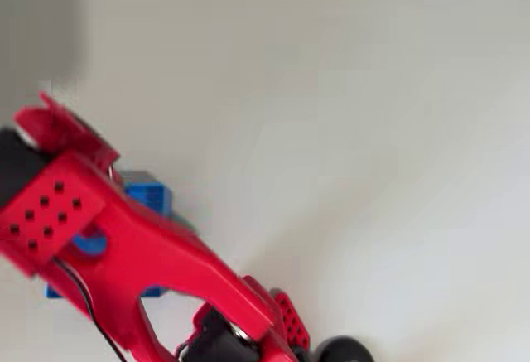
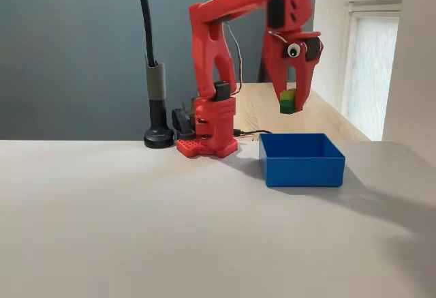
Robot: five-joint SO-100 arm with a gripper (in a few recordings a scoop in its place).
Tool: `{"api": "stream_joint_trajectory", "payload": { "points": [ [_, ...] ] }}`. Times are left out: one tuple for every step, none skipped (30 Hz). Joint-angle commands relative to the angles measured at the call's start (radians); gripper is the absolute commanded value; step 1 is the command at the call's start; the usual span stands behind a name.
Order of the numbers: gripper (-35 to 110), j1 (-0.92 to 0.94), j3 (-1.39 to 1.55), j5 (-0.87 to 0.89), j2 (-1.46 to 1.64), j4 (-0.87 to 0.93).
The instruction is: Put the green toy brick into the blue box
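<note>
Fixed view: red gripper [image 2: 291, 101] points down, jaws narrowed and clamped on the green toy brick [image 2: 289, 101], held in mid-air above the blue box [image 2: 302, 168], not touching it. Brick: small, blocky, lime top w/ darker lower part. Box: square, shallow, bright blue plastic, low walls, smooth matte faces, resting on the pale table [image 2: 136, 223] just right of the arm's red base [image 2: 206, 144]. Arm: red plastic, angular links, perforated plates. Black lamp stand [image 2: 159, 136] w/ round foot left of base. Overhead view: arm [image 1: 157, 254] covers most of the box [image 1: 149, 192]; brick hidden there.
</note>
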Motion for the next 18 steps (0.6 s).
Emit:
{"api": "stream_joint_trajectory", "payload": {
  "points": [
    [0,-0.089,0.106,0.028,0.175,0.012],
    [0,-0.100,0.137,0.031,0.190,0.002],
    [0,-0.107,0.169,0.032,0.204,-0.014],
    [0,-0.114,0.198,0.034,0.212,-0.026],
    [0,-0.117,0.225,0.035,0.216,-0.041],
    [0,-0.118,0.250,0.035,0.218,-0.060],
    [0,-0.118,0.275,0.035,0.218,-0.081],
    [0,-0.118,0.298,0.035,0.218,-0.106],
    [0,-0.118,0.318,0.035,0.218,-0.129],
    [0,-0.118,0.337,0.034,0.218,-0.153],
    [0,-0.118,0.354,0.034,0.218,-0.176],
    [0,-0.121,0.368,0.032,0.216,-0.196],
    [0,-0.123,0.379,0.032,0.216,-0.210],
    [0,-0.127,0.388,0.031,0.216,-0.219],
    [0,-0.132,0.396,0.031,0.215,-0.227],
    [0,-0.135,0.400,0.031,0.215,-0.235],
    [0,-0.140,0.407,0.032,0.213,-0.241],
    [0,-0.146,0.414,0.029,0.213,-0.247]
  ]
}}
